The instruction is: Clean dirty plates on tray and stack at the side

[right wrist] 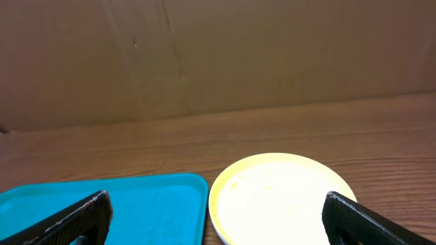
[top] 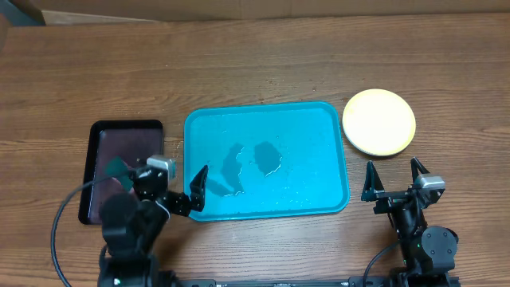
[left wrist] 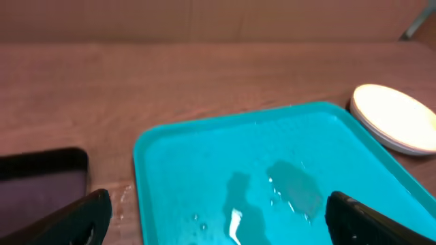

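Plates (top: 379, 121), location?
— One stack, yellow-green uppermost, on worktop (top: 239, 64), near the wet tray (top: 319, 127), at its 2 o'clock.
— Jaws?
— Left jaws: spread, empty. Right jaws: spread, empty.

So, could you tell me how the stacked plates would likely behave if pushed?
The plates look shallow plastic, so probably light and stiff, sliding over the table rather than tipping. The top plate might shift off those beneath. Puddles on the tray hint they could be slippery.
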